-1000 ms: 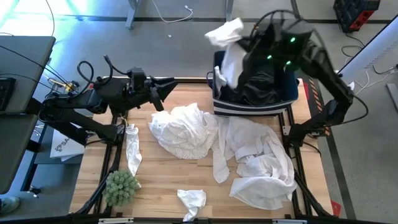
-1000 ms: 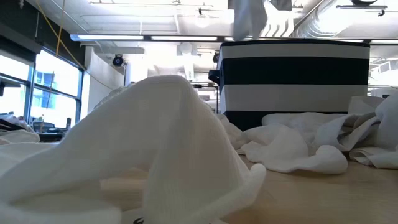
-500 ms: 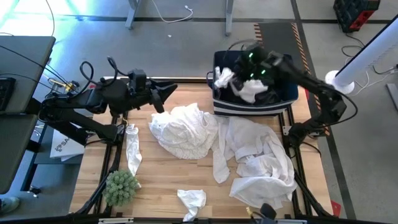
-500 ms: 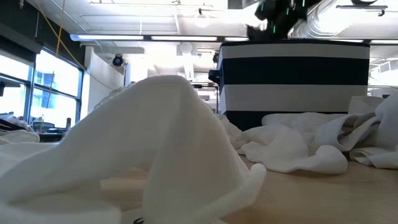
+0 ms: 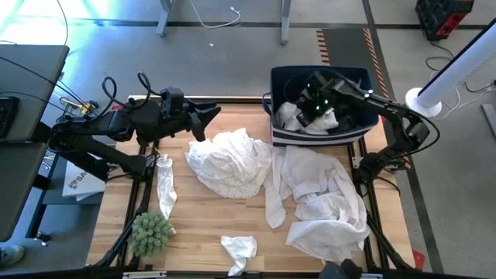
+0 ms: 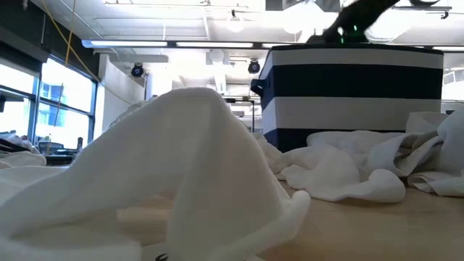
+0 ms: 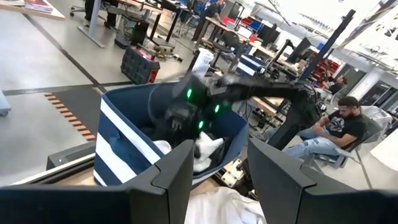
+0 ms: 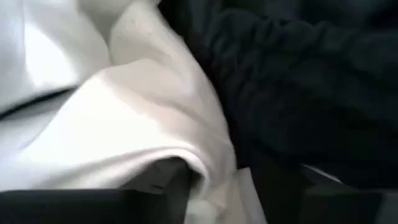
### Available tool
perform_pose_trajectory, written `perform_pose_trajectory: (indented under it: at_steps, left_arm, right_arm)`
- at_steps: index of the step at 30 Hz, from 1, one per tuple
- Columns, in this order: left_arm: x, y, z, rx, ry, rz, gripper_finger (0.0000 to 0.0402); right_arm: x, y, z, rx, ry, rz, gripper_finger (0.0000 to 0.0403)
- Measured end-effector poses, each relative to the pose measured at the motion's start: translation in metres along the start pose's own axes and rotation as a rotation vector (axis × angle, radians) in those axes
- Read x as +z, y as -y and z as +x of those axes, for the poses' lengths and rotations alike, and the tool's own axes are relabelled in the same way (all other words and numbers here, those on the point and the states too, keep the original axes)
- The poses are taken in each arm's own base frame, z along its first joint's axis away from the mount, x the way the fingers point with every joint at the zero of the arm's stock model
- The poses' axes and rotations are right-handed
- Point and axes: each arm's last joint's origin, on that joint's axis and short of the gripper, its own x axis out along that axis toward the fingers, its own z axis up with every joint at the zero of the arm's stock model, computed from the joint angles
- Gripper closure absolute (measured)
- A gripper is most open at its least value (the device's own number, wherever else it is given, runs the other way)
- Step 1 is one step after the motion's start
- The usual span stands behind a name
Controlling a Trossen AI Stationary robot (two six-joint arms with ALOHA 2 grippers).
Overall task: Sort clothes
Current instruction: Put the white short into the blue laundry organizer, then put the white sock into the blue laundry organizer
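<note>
Bin (image 5: 353,130) at table's (image 5: 201,225) far right corner; garment (image 5: 298,118) inside it. Two heaps (image 5: 232,161) before it, plant (image 5: 150,233) near left, left gripper (image 5: 208,115) far left.

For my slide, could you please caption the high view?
Right tool lowers a white garment into the striped bin; left tool waits beside white clothes on the table.

High view – we look down at a slant on the table (image 5: 201,225). Low view sits at tabletop level, white cloth (image 6: 181,181) close up, facing the striped bin (image 6: 348,94). Left wrist view faces that bin (image 7: 124,155) from afar; right wrist view is pressed into cloth (image 8: 124,124) – very near.
</note>
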Motion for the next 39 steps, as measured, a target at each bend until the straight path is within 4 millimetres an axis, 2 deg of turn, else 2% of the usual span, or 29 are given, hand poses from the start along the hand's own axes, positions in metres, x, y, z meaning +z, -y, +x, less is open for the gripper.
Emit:
perform_pose_trajectory:
  at_steps: [3,7,9,11,14,18,21,25,28,31,34,39]
  left_arm:
    - [-0.002,-0.001,0.000,0.010,-0.018,0.003,0.0253]
    - [-0.008,-0.005,-0.001,0.047,-0.072,-0.020,0.0253]
    - [-0.011,-0.007,-0.001,0.065,-0.095,-0.039,0.0253]
    - [-0.013,-0.009,-0.001,0.079,-0.114,-0.054,0.0253]
    - [-0.014,-0.010,-0.002,0.089,-0.128,-0.066,0.0253]
    - [-0.015,-0.011,-0.002,0.094,-0.135,-0.060,0.0253]
    - [-0.017,-0.012,-0.002,0.109,-0.151,-0.074,0.0253]
    - [-0.026,-0.020,-0.005,0.188,-0.226,-0.125,0.0253]
    - [-0.036,-0.029,-0.010,0.282,-0.312,-0.185,0.0253]
    - [-0.048,-0.039,-0.014,0.379,-0.413,-0.237,0.0253]
    - [-0.064,-0.050,-0.018,0.478,-0.529,-0.284,0.0253]
    - [-0.106,-0.070,-0.020,0.654,-0.759,-0.404,0.0253]
  right_arm:
    - [0.014,-0.001,-0.037,-0.011,0.029,-0.010,0.0223]
    - [0.028,-0.005,-0.082,-0.005,0.113,0.004,0.0218]
    - [0.034,-0.006,-0.098,0.019,0.183,0.027,0.0218]
    - [0.041,-0.009,-0.105,0.109,0.254,0.018,0.0218]
    - [0.050,-0.014,-0.098,0.285,0.336,0.001,0.0218]
    - [0.046,-0.020,-0.060,0.383,0.308,0.047,0.0217]
    - [0.030,-0.024,-0.021,0.386,0.223,0.058,0.0217]
    - [-0.003,-0.028,0.029,0.367,0.094,0.078,0.0217]
    - [-0.022,-0.023,0.052,0.251,0.045,0.128,0.0218]
    - [-0.024,-0.018,0.053,0.200,0.029,0.169,0.0218]
    - [-0.012,-0.017,0.037,0.197,0.055,0.165,0.0218]
    - [0.023,-0.022,-0.025,0.206,0.265,0.135,0.0217]
